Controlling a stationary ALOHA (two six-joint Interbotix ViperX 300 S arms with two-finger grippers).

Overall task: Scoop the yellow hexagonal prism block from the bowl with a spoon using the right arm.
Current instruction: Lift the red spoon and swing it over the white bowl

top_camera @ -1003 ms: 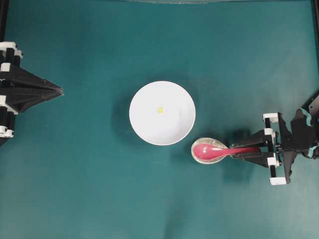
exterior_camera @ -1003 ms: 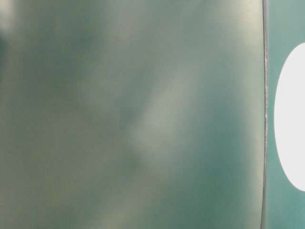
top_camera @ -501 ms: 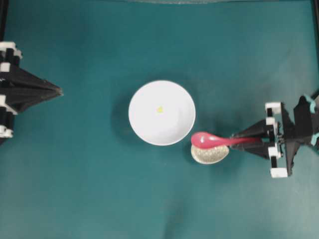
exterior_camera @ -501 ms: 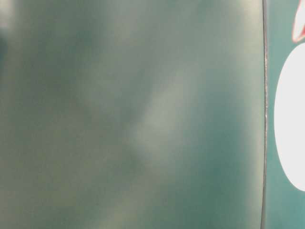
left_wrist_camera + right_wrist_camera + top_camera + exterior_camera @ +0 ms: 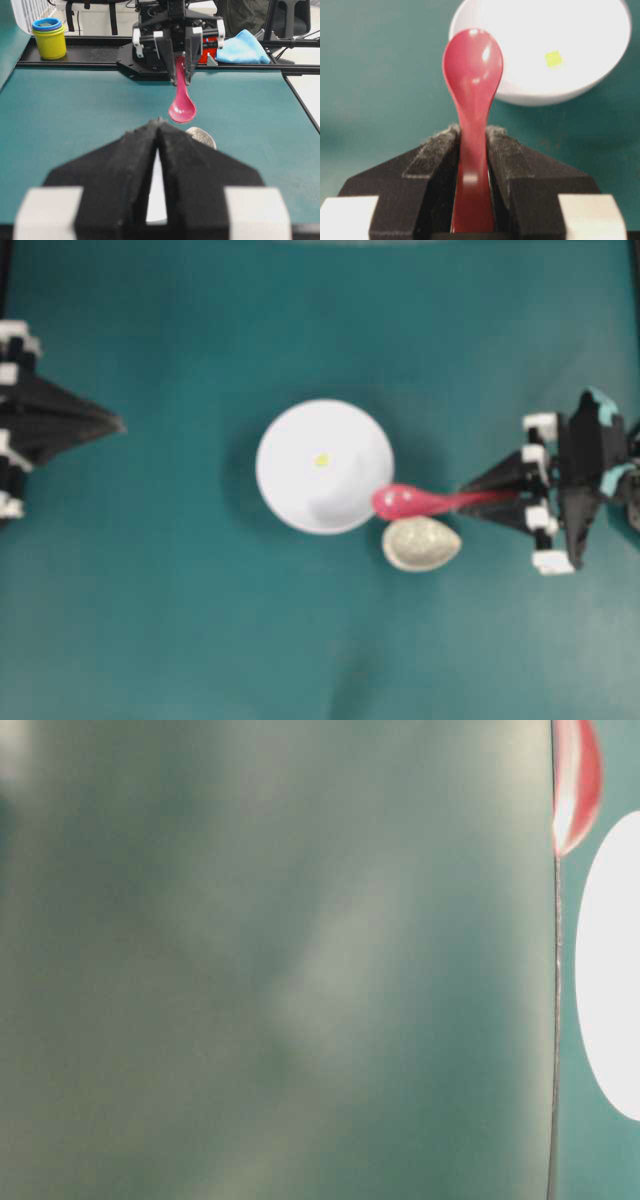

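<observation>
The right arm's gripper (image 5: 470, 503) has its fingers (image 5: 434, 155) clamped on the handle of the pink-red spoon (image 5: 412, 503) — the black pads press against both sides of the handle, and the oval head sticks out ahead of them. Seen from overhead, the spoon is carried level above the bench (image 5: 200, 640), its head reaching over the right edge of the white bowl (image 5: 300, 480) while the handle runs back to the right toward the gripper. From the left wrist camera the spoon hangs in the air with its head lower than the handle.

The yellow hexagonal prism block (image 5: 321, 460) lies on the floor of the bowl, a little above the middle in the overhead view and well apart from the spoon head. In the right wrist view the block (image 5: 553, 59) sits inside the bowl to the right of and beyond the spoon head.

A speckled beige spoon rest (image 5: 421, 544) lies on the bench just below the spoon and beside the bowl's lower right rim — nothing rests in it.

The left gripper (image 5: 158, 131) sits at the far left of the bench, well away from the bowl; its fingers are pressed together with nothing between them.

The table-level view is mostly a blurred green surface, with a slice of the bowl and the spoon at its right edge.
</observation>
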